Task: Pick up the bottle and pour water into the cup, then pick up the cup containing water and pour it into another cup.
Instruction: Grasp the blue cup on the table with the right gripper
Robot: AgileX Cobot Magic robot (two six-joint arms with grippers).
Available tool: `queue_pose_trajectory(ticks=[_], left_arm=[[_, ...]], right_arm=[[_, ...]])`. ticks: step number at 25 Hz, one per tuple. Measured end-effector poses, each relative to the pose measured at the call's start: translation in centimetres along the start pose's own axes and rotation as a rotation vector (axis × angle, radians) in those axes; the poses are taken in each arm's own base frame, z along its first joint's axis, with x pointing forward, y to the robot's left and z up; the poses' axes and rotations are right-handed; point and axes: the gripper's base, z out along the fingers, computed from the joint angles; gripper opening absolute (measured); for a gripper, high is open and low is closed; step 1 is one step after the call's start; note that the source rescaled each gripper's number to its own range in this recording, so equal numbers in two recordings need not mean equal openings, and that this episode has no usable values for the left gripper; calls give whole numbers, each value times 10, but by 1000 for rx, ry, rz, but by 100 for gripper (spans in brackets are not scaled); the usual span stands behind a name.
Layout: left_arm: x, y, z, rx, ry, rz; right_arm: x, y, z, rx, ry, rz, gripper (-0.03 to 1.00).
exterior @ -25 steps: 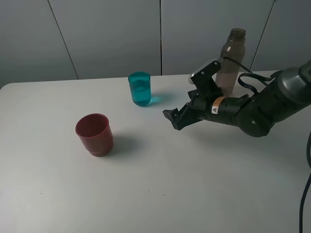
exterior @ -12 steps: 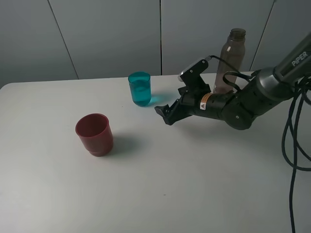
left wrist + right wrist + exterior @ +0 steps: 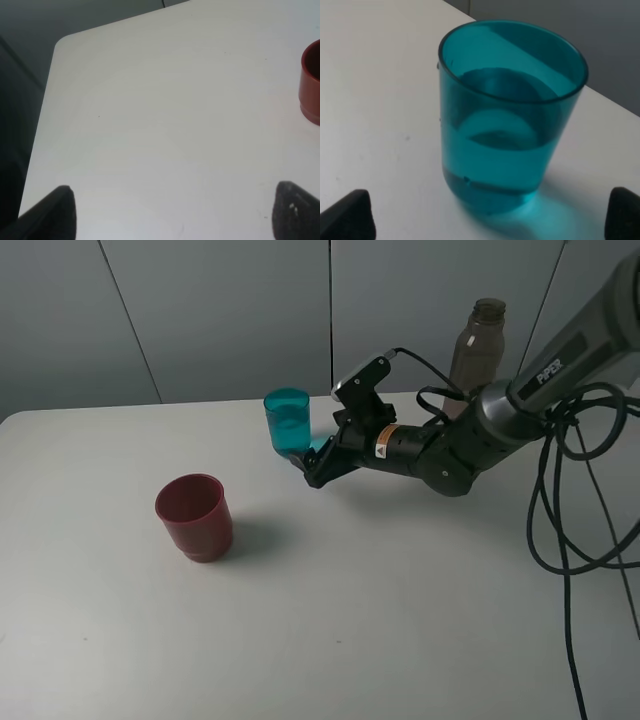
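Observation:
The teal cup [image 3: 287,420] stands at the back of the white table [image 3: 400,620] and holds water; in the right wrist view it [image 3: 510,115] fills the middle. My right gripper [image 3: 308,470] is open, its fingertips [image 3: 345,217] just short of the cup's base, one on each side, not touching. The dark red cup [image 3: 194,517] stands at the front left, empty side up. The grey-brown bottle [image 3: 474,348] stands upright at the back right, behind my right arm. My left gripper [image 3: 172,215] is open over bare table, with the red cup [image 3: 312,85] at the picture's edge.
Black cables [image 3: 580,540] hang from the right arm over the table's right side. A grey panelled wall [image 3: 220,310] runs behind the table. The table's left edge and corner [image 3: 57,45] show in the left wrist view.
My right gripper has moved left across the table, away from the bottle, up to the teal cup's base. The cups and bottle have not moved.

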Motion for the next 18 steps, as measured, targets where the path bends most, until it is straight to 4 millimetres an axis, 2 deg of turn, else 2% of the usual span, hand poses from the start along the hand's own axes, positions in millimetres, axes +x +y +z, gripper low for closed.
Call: queue_pose_trajectory(ticks=[6, 18], left_arm=[[0, 0, 0, 0, 0, 0], [0, 0, 0, 0, 0, 0]], right_arm=[[2, -1, 17, -3, -15, -5, 100], [3, -6, 39, 3, -44, -10, 100]])
